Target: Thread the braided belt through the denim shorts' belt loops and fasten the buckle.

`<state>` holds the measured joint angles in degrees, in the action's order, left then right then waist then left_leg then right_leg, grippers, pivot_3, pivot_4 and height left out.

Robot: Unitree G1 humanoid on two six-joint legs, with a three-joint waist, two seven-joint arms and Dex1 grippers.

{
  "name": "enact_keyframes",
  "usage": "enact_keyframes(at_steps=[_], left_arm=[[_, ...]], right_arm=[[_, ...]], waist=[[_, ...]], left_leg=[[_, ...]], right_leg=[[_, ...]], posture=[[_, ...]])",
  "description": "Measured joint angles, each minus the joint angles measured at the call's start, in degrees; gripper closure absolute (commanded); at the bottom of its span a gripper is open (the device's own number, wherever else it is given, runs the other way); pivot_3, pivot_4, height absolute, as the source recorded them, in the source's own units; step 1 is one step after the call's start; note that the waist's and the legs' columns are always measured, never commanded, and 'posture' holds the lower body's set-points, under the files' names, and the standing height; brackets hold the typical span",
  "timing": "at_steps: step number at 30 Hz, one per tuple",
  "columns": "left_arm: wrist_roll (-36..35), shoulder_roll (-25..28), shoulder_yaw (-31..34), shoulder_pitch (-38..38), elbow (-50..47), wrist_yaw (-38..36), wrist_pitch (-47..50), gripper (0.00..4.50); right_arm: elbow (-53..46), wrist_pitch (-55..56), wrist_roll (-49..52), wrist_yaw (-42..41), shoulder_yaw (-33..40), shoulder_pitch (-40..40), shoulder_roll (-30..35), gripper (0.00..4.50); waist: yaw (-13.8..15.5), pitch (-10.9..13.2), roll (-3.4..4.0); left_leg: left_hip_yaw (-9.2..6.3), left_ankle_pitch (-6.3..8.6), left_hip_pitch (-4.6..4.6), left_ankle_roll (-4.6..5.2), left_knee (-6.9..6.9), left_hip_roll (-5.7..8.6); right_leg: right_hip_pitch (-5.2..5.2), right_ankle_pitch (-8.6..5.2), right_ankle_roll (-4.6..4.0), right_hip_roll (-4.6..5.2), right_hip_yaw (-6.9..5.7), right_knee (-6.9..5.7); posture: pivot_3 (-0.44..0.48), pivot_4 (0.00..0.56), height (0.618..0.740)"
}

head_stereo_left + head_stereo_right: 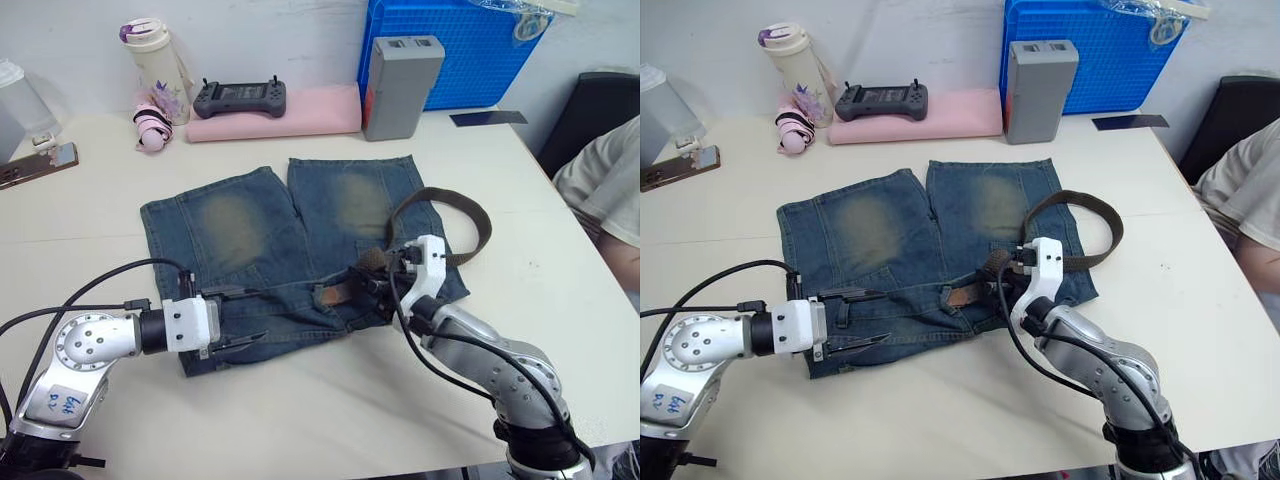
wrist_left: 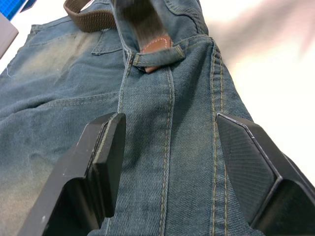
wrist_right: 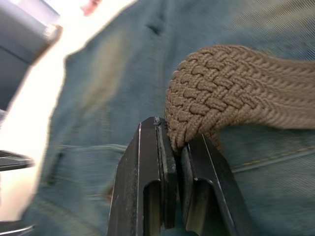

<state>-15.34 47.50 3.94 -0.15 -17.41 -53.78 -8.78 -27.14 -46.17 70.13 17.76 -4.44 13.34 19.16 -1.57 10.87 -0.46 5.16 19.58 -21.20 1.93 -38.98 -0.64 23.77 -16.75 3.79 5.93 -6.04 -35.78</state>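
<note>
2 hands work the waistband low in the frame: the left hand [image 1: 238,318] gapes wide over the denim shorts [image 1: 240,225], while the right hand [image 1: 372,272] pinches the braided belt [image 1: 470,215], feeding it leftward through a belt loop [image 2: 158,55]; slack curls behind, right of centre.

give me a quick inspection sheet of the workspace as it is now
surface: pale table, bare at the near edge.
job's things: denim shorts flat, waistband toward the robot; braided belt looped over the right leg, its tan end under one of the belt loops; buckle not made out.
clutter: pink pad, controller, bottle, grey box, blue crate.
grippers: left gripper open over the waistband; right gripper shut on the belt.
cables: black cables along both arms.
surroundings: a person's sleeve at the right edge.
</note>
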Motion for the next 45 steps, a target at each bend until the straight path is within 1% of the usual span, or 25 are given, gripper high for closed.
enact_keyframes(at_steps=[3, 6, 8, 11, 16, 17, 20, 22, 27, 32, 35, 38, 42, 44, 45], left_arm=[[0.3, -0.2, 0.0, -0.1, 0.0, 0.0, -0.1, 1.29], [0.6, -0.3, 0.0, -0.1, 0.0, 0.0, -0.1, 1.29], [0.7, -0.3, 0.0, -0.1, 0.0, 0.0, 0.0, 1.29], [0.8, -0.4, 0.0, -0.1, 0.0, 0.1, 0.0, 1.29], [0.8, -0.6, 0.0, -0.1, 0.0, 0.2, 0.1, 1.29], [0.8, -0.6, 0.0, -0.2, 0.0, 0.2, 0.1, 1.29], [0.8, -0.7, 0.0, -0.3, 0.0, 0.2, 0.4, 1.29], [0.8, -0.7, 0.0, -0.3, 0.0, 0.2, 0.6, 1.29], [0.8, -0.7, 0.0, -0.3, 0.0, 0.2, 0.8, 1.29], [0.8, -0.8, 0.0, -1.0, 0.0, 0.2, 1.2, 1.29], [0.8, -1.8, -0.1, -2.3, -0.1, 0.2, 1.2, 1.29], [1.1, -1.8, -0.1, -2.3, 0.0, 0.1, 0.5, 1.29], [3.7, -1.6, -0.1, -1.6, 0.7, -0.7, -5.5, 1.29], [5.9, -1.6, 0.0, -1.5, 2.4, -0.6, -11.3, 0.8], [7.1, -1.6, 0.1, -1.4, 3.8, -0.7, -15.2, 0.48]], right_arm=[[0.9, 1.4, -1.6, -1.1, 0.7, 0.0, -3.2, 4.5], [0.8, 2.3, -0.8, -1.4, 3.0, -0.4, -5.3, 4.5], [0.5, 2.7, 1.4, -1.4, 5.1, -1.0, -6.3, 4.5], [-0.3, 3.7, 7.7, -0.8, 8.1, -1.5, -7.5, 4.5], [-1.4, 3.5, 13.8, 0.9, 8.6, -3.0, -7.5, 4.5], [-1.4, 3.6, 16.6, 2.6, 8.7, -3.8, -7.5, 4.5], [-1.4, 3.7, 18.9, 5.0, 8.7, -5.5, -7.3, 4.5], [-1.7, 4.4, 17.9, 5.1, 8.6, -5.8, -7.2, 4.5], [-3.6, 8.2, 13.5, 3.0, 8.2, -7.4, -8.8, 4.5], [-4.1, 7.2, 14.8, 1.6, 5.5, -7.2, -8.6, 4.5], [-0.2, 3.6, 19.1, 3.1, 2.6, -4.6, -7.6, 4.5], [3.0, 1.2, 20.7, 3.8, 0.8, -3.6, -6.6, 4.5], [5.7, -0.3, 20.7, 3.6, 0.7, -0.6, -5.7, 4.5], [7.2, -0.9, 20.5, 3.4, 0.4, 0.1, -5.7, 4.5], [7.6, -1.3, 20.4, 3.2, 0.4, 0.3, -5.8, 4.5]], waist=[[-0.1, 0.0, 0.01], [0.0, 0.0, 0.01], [0.0, 0.0, 0.01], [0.0, 0.0, 0.02], [0.0, 0.0, 0.02], [-0.1, 0.0, 0.02], [0.0, 0.0, 0.02], [0.0, 0.0, 0.02], [0.0, 0.0, 0.02], [0.0, 0.0, 0.03], [-0.2, 0.0, 0.03], [0.0, 0.0, 0.05], [-0.1, 0.0, 0.02], [0.0, 0.0, 0.03], [0.0, 0.0, 0.03]], left_leg=[[0.01, 0.0, 0.0, 0.0, 0.01, 0.0], [0.01, 0.0, -0.01, 0.0, 0.0, 0.0], [0.0, 0.0, -0.02, 0.01, 0.01, 0.0], [0.0, 0.0, -0.01, 0.01, 0.01, 0.0], [-0.01, 0.0, -0.01, 0.01, 0.02, 0.0], [0.0, 0.0, 0.0, 0.01, 0.02, 0.0], [0.0, 0.0, 0.0, 0.0, 0.02, 0.0], [0.0, 0.0, 0.0, 0.0, 0.02, 0.0], [0.0, 0.0, -0.01, 0.0, 0.03, 0.0], [-0.01, 0.0, 0.01, 0.0, 0.04, 0.0], [0.0, 0.0, 0.02, 0.0, 0.03, 0.0], [-0.01, 0.0, 0.0, 0.0, 0.05, 0.0], [0.01, 0.01, 0.01, 0.01, 0.04, 0.0], [0.01, 0.01, 0.01, 0.01, 0.06, -0.01], [0.01, 0.01, 0.0, 0.01, 0.06, -0.01]], right_leg=[[0.02, 0.0, 0.0, -0.01, 0.01, -0.02], [0.01, 0.0, 0.0, 0.0, 0.01, -0.02], [0.01, 0.0, 0.0, 0.0, 0.01, -0.01], [0.01, 0.0, 0.0, 0.0, 0.01, -0.02], [0.01, 0.0, 0.0, 0.0, 0.01, -0.02], [0.01, 0.0, 0.0, 0.0, 0.02, -0.02], [0.01, 0.0, 0.0, 0.0, 0.02, -0.01], [0.01, 0.0, 0.0, 0.0, 0.03, -0.01], [0.02, 0.0, 0.0, 0.0, 0.03, 0.0], [0.02, 0.0, 0.0, 0.0, 0.03, -0.02], [0.02, 0.0, 0.0, 0.0, 0.04, -0.02], [0.03, -0.02, -0.03, 0.0, 0.02, -0.01], [0.02, -0.02, -0.03, 0.0, 0.03, 0.01], [0.03, -0.02, -0.04, 0.0, 0.01, 0.01], [0.05, -0.02, -0.04, 0.0, 0.01, 0.01]], posture=[[0.0, 0.15, 0.728], [0.0, 0.15, 0.728], [0.0, 0.15, 0.728], [0.0, 0.15, 0.728], [0.0, 0.15, 0.728], [0.0, 0.15, 0.728], [0.0, 0.15, 0.728], [0.0, 0.15, 0.728], [0.0, 0.15, 0.728], [0.0, 0.15, 0.728], [0.0, 0.15, 0.728], [0.0, 0.15, 0.728], [0.0, 0.15, 0.728], [0.0, 0.15, 0.728], [0.0, 0.15, 0.728]])
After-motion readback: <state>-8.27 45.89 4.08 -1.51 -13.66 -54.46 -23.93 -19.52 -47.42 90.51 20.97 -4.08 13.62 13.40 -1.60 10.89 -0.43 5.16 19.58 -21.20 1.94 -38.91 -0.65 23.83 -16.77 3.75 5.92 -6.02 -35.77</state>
